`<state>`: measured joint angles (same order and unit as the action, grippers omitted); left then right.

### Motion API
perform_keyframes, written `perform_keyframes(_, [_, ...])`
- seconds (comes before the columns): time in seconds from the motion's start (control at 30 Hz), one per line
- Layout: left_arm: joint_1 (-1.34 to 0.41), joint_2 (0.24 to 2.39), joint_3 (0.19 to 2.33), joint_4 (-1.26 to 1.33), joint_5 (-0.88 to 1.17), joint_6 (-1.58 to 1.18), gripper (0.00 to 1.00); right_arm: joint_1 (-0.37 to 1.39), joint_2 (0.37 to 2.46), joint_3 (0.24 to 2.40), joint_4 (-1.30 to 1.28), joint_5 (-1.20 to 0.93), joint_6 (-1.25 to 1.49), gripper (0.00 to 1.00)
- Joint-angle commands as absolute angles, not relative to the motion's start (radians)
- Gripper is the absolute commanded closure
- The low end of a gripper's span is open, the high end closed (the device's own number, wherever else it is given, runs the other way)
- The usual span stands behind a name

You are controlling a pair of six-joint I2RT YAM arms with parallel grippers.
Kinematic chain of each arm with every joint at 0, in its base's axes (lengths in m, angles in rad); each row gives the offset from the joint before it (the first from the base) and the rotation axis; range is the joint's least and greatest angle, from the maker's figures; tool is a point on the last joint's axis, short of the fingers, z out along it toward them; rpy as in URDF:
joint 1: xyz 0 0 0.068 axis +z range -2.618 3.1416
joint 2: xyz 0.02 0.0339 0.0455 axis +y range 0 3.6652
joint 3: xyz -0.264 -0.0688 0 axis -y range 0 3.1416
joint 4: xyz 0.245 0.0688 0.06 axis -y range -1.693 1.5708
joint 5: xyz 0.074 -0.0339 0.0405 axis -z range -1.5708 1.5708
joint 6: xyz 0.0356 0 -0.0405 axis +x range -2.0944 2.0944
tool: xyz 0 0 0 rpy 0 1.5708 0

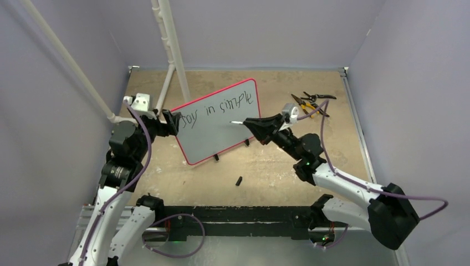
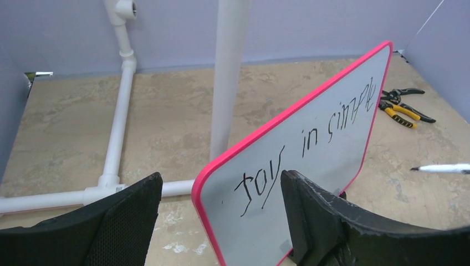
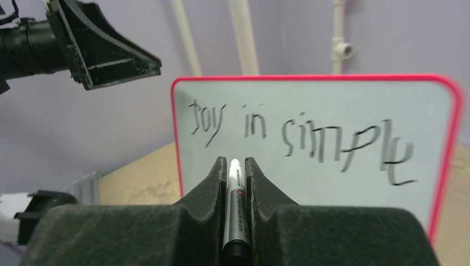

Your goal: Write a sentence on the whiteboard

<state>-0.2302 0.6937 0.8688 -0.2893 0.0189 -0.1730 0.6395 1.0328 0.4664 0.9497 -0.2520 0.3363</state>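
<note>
Whiteboard [image 1: 221, 138] bears one three-word sentence [image 1: 220, 108]; one marker [image 1: 237, 122] faces it.

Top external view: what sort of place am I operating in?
Probably a robot lab test cell: plain purple walls box in a worn tabletop with a white pipe frame and two bolted arms.

Lavender walls [image 1: 249, 33] around a mottled tan tabletop [image 1: 266, 166], white pipes [image 1: 174, 55] behind.
</note>
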Motion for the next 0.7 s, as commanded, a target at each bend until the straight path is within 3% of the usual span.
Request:
perform_keyframes(0.0, [-0.227, 0.636, 0.801, -0.229, 0.013, -0.184, 0.23, 0.738, 1.151, 0.544, 1.047, -0.223, 0.333, 1.0])
perform_keyframes(0.27, [-0.227, 0.591, 0.73, -0.215, 0.003, -0.168, 0.24, 0.915, 1.433, 0.671, 1.166, -0.199, 0.334, 1.0])
perform_keyframes(0.67, [-0.227, 0.64, 0.707, -0.202, 0.044, -0.156, 0.43, 0.984, 1.643, 0.794, 1.156, -0.115, 0.296, 1.0])
